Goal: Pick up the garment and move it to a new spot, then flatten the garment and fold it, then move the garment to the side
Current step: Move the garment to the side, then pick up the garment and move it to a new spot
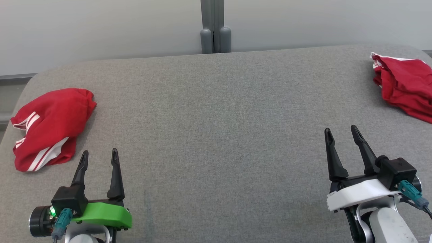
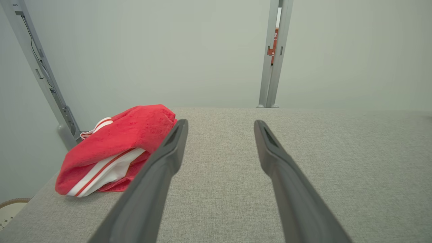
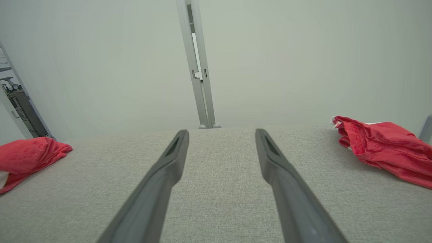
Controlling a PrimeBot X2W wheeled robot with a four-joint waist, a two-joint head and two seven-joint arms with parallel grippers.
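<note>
Evidently idle: both arms sit low at the near edge of the grey padded table (image 1: 216, 118), neither touching cloth.
Left gripper (image 1: 100, 151): jaws spread wide, nothing between them; it rests just beside the striped red garment (image 1: 50, 128).
Right gripper (image 1: 340, 128): jaws likewise spread and empty, pointing toward the far edge, slightly left.
Striped red garment: at the table's left edge, gathered into a compact bundle with its white stripes showing. It looks like a piece bunched up, not folded.
Crumpled red garment (image 1: 405, 87): at the far right corner, loose and rumpled, partly cut off by the head view's edge. Probably the one to pick up next, so the right arm is the nearer one.
Middle of table: bare between the two garments, likely kept free for flattening and folding.
Left wrist view adds: layered folds in the striped bundle, white cloth tucked under the red, and how close the left finger stands to it.
Right wrist view adds: both garments at once, well apart, and the stitched hem of the crumpled one.
Head view adds: the whole layout, with the grey post (image 1: 212, 30) behind.
</note>
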